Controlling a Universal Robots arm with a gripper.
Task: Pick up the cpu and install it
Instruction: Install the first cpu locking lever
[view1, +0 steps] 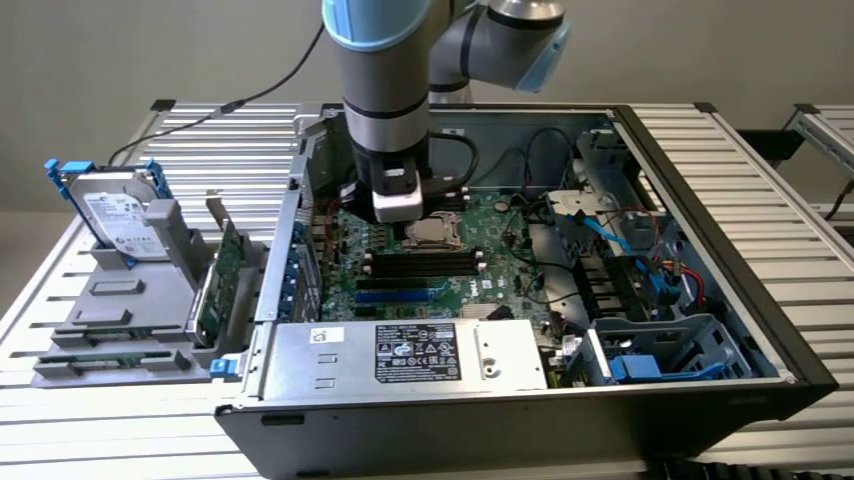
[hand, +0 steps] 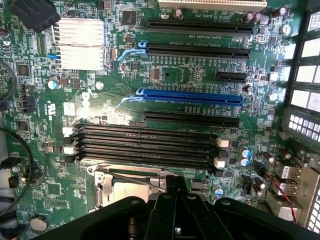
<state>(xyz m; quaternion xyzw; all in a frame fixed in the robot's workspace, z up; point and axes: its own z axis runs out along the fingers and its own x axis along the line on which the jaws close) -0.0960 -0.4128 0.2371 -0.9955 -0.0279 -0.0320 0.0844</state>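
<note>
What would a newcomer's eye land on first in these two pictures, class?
Probably the robot arm reaching down into the open computer case, its shut gripper poised just above the CPU socket. Next, the bright blue expansion slot on the green motherboard, beside the long black memory slots.

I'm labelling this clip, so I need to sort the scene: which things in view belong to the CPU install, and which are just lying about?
Part of the job:
- gripper, shut, over the board
- CPU socket with its metal frame
- motherboard

Just lying about:
- hard drive in its blue bracket, outside the case
- black memory slots
- blue expansion slot
- heatsink
</note>
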